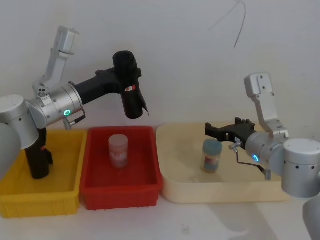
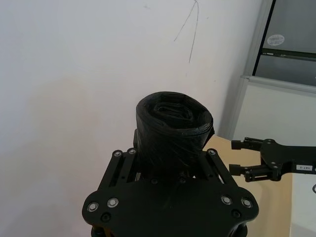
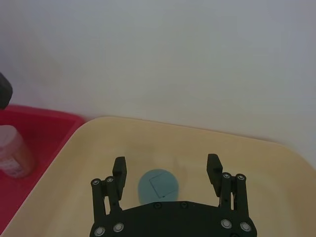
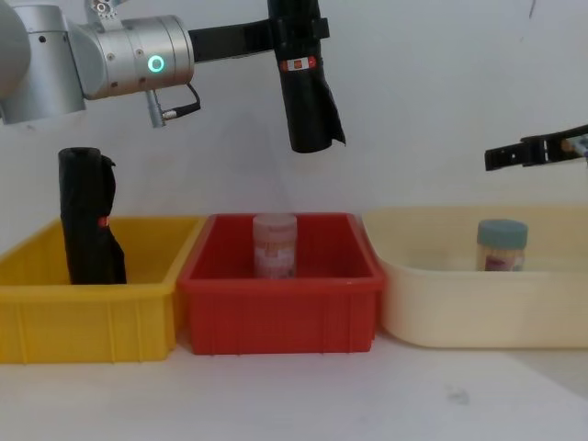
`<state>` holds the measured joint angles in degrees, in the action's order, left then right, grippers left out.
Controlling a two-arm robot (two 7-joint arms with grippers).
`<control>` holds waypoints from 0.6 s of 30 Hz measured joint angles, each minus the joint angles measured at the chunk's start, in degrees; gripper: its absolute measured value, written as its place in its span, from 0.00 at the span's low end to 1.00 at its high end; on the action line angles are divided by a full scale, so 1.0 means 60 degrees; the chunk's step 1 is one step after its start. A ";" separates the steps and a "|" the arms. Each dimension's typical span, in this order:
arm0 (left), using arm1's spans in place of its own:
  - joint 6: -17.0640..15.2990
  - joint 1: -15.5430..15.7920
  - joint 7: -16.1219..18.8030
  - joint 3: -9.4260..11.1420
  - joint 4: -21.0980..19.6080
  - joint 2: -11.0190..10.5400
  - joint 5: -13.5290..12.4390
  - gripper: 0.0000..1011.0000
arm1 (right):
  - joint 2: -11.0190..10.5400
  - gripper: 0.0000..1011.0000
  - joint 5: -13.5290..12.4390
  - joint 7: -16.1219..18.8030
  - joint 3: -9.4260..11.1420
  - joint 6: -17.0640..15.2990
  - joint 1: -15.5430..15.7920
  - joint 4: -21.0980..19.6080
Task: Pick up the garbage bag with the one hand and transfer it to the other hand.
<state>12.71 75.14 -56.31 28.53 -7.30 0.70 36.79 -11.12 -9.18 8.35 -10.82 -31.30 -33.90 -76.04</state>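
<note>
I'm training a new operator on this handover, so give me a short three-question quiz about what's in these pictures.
1. True or false: the left gripper holds the garbage bag in the air above the red bin.
2. Fill in: above the beige tray, the right gripper is ____ (open or shut).
3. The other black roll stands in: A yellow bin, B red bin, C beige tray?
Key: 1 true; 2 open; 3 A.
</note>
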 joint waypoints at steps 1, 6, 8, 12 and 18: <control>0.0001 0.0001 -0.0002 0.0002 0.0004 0.0001 0.0001 0.42 | -0.0008 0.99 0.0009 0.0037 -0.0020 0.0041 0.0017 -0.0019; 0.0007 0.0004 -0.0008 0.0005 0.0016 0.0005 0.0001 0.42 | -0.0057 0.99 0.0021 0.0226 -0.0085 0.0218 0.0093 -0.0155; 0.0008 0.0005 -0.0009 0.0005 0.0017 0.0006 0.0001 0.42 | -0.0087 0.99 0.0018 0.0371 -0.0118 0.0337 0.0139 -0.0259; 0.0009 0.0009 -0.0011 0.0006 0.0023 0.0010 0.0001 0.42 | -0.0136 0.99 -0.0041 0.0638 -0.0177 0.0534 0.0216 -0.0440; 0.0009 0.0014 -0.0011 0.0005 0.0029 0.0011 0.0001 0.42 | -0.0200 0.99 -0.0212 0.1114 -0.0297 0.0916 0.0304 -0.0742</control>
<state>12.76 75.22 -56.38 28.56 -7.12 0.76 36.80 -12.32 -10.46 15.03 -12.60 -25.80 -32.08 -80.50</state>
